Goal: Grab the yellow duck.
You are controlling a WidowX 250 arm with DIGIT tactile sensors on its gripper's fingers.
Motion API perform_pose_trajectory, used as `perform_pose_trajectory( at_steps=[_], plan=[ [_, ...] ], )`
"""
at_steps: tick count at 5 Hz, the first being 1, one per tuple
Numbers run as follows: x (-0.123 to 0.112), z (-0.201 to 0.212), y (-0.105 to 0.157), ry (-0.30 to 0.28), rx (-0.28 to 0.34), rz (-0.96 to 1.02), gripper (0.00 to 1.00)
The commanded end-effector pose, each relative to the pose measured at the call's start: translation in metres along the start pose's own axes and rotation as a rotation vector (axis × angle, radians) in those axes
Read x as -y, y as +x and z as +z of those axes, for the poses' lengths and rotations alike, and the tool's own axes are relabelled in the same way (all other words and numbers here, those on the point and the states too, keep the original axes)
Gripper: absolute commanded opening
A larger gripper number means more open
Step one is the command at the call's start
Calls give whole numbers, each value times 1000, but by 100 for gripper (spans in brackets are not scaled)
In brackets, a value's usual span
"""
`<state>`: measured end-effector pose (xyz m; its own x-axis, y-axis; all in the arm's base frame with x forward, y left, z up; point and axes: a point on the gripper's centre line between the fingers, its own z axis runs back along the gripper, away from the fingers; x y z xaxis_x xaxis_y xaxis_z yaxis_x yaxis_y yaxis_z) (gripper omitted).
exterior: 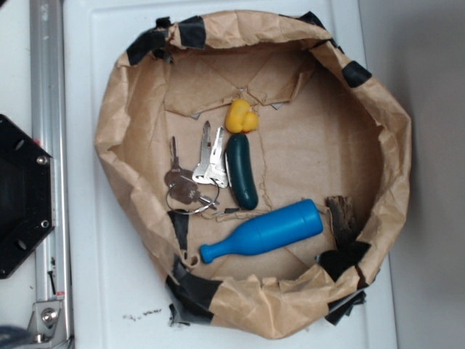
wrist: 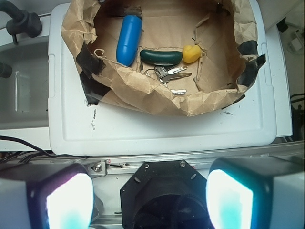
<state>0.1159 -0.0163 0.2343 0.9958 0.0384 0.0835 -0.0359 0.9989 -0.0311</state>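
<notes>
A: Exterior view? 
B: The yellow duck (exterior: 241, 117) touches the green pickle toy (exterior: 242, 171) inside the paper nest (exterior: 116, 123); a grab could snag both.

A: Wrist view? 
B: The tool (wrist: 150, 200) is released, well away from the duck (wrist: 191, 53); keys (wrist: 167, 74) are nearby.

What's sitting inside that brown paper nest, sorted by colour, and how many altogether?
Yellow: 1, the yellow duck
Dark green: 1, the pickle toy
Blue: 1, the bottle
Silver: 1, the bunch of keys
Brown: 1, the wood chunk
Total: 5
</notes>
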Motion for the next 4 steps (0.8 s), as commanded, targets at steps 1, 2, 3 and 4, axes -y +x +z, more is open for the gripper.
perform_pose_trajectory(
  at_steps=[1, 2, 3, 4],
  plan=[
    [0, 0, 0, 0, 0, 0, 100],
    [-14, -20, 40, 47, 154, 136, 100],
    [-19, -35, 70, -2, 264, 289, 100],
    [-29, -56, 91, 8, 260, 427, 100]
  ],
)
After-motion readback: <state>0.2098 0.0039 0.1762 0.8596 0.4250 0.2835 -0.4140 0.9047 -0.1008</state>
